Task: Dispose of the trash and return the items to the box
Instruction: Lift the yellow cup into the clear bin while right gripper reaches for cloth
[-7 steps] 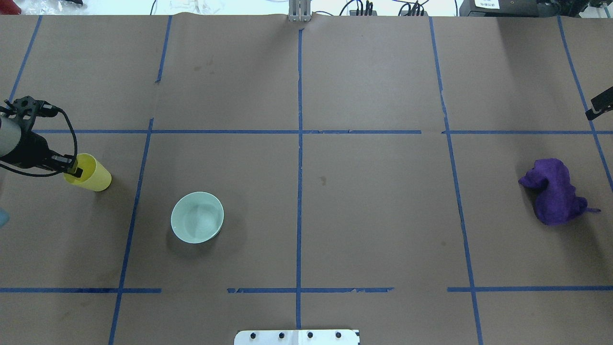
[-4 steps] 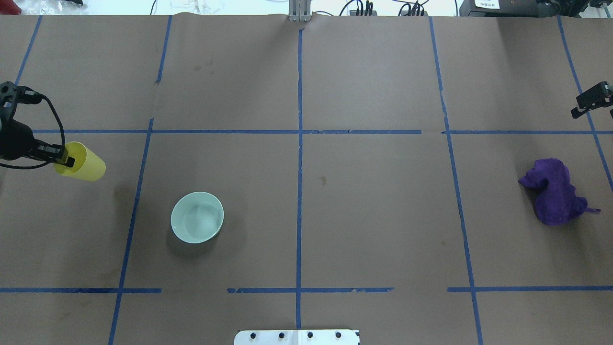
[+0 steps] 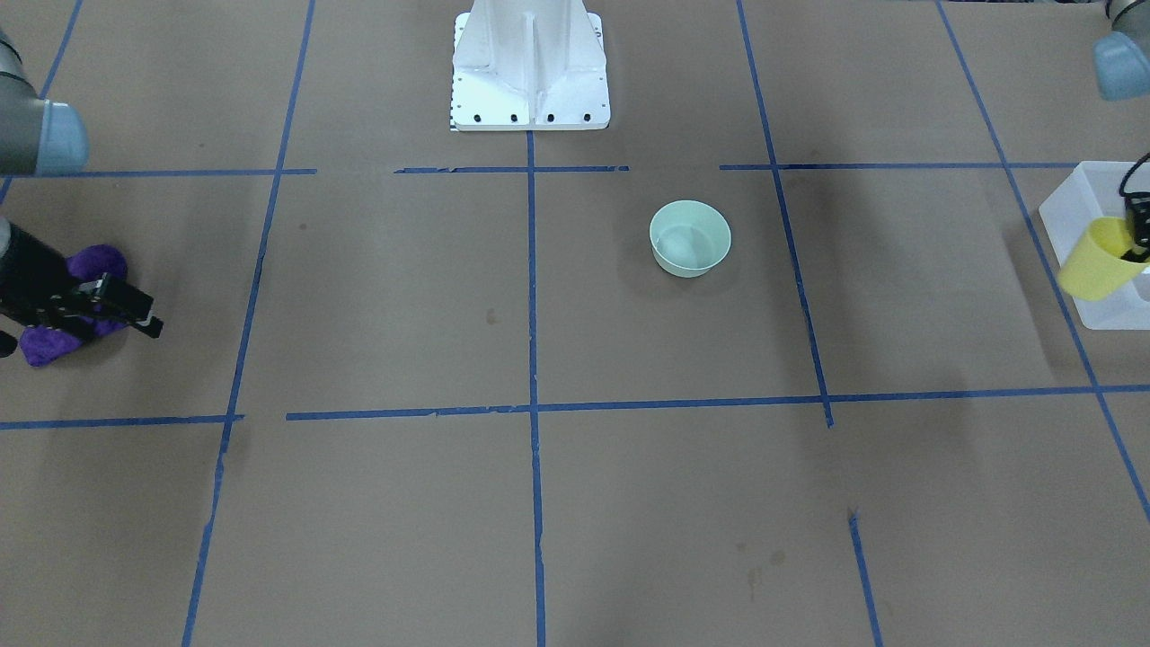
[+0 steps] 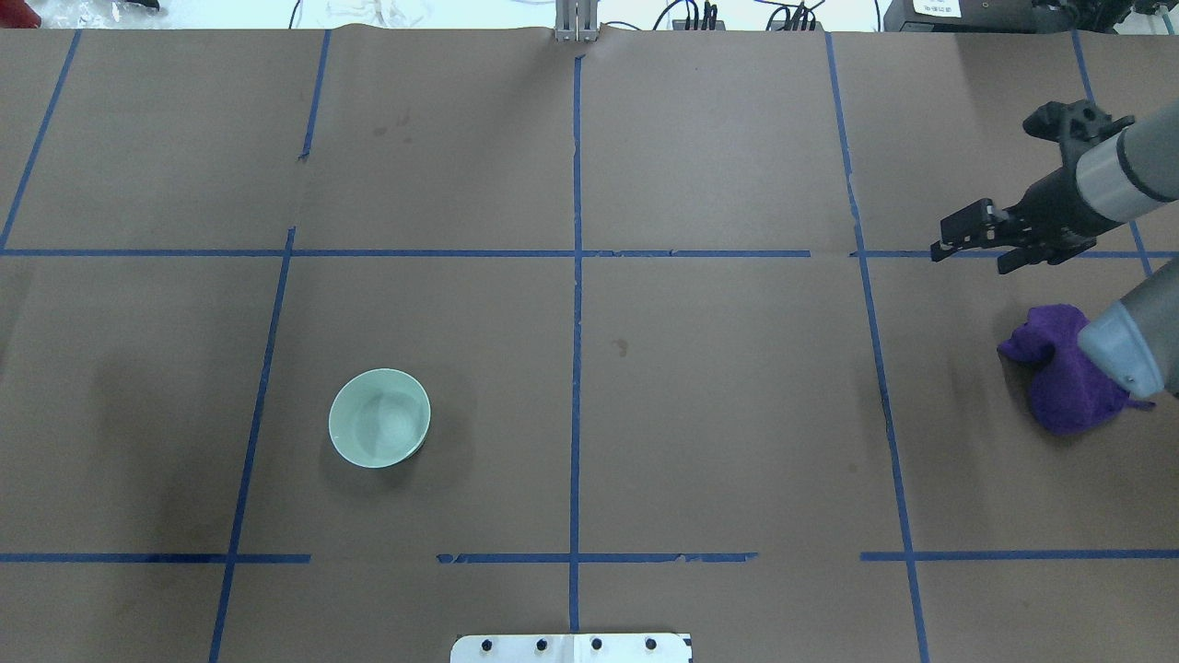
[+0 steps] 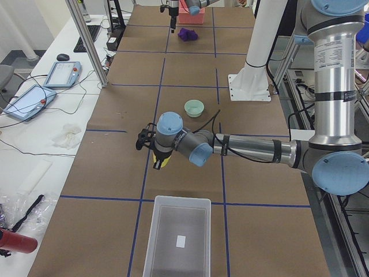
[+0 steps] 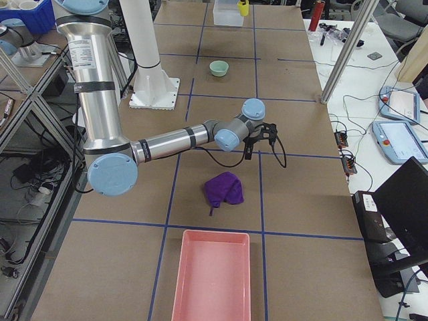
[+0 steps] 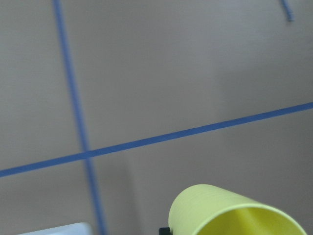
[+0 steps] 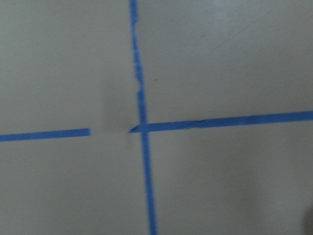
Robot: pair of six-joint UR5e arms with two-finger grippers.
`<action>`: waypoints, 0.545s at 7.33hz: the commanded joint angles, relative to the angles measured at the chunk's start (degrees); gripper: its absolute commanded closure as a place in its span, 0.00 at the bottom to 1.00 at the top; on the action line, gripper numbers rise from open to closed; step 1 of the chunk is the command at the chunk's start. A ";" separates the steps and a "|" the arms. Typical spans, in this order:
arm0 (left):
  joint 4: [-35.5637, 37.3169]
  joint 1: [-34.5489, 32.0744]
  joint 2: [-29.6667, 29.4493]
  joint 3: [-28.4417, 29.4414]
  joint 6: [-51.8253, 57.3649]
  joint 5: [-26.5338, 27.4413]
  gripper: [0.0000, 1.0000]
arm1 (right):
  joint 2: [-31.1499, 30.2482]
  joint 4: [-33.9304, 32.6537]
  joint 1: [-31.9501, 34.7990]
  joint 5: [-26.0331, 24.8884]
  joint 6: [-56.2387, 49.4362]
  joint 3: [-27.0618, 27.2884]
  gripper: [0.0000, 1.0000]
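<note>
Left pincer (image 3: pixel 1134 235): clamped on yellow cup (image 3: pixel 1092 261), aloft near box (image 3: pixel 1078 193).
Right pincer (image 4: pixel 967 247): apart, empty.
Bowl (image 4: pixel 379 418): upright on desk (image 4: pixel 737 414).

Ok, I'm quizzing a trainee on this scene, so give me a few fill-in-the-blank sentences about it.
The left gripper holds the ____ cup.
The mint-green ____ stands on the table, outside the box.
The right gripper hovers empty near the ____ cloth.
Missing words: yellow; bowl; purple.

arms (image 5: pixel 248 151): silver tubes | joints (image 5: pixel 340 173): blue-grey caps | right pincer (image 4: pixel 969 250): black (cabled) | base (image 3: pixel 530 72): white
</note>
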 commanded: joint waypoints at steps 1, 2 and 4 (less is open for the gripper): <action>4.25 -11.22 -1.77 8.76 14.32 0.11 1.00 | 4.13 2.41 -14.64 -9.88 22.25 7.76 0.00; 4.43 -12.04 -1.77 10.70 15.67 0.89 1.00 | 7.47 1.19 -19.32 -14.38 27.39 7.87 0.00; 4.61 -11.88 -0.98 14.99 14.98 0.81 1.00 | 9.35 -5.56 -19.81 -14.96 28.06 9.70 0.00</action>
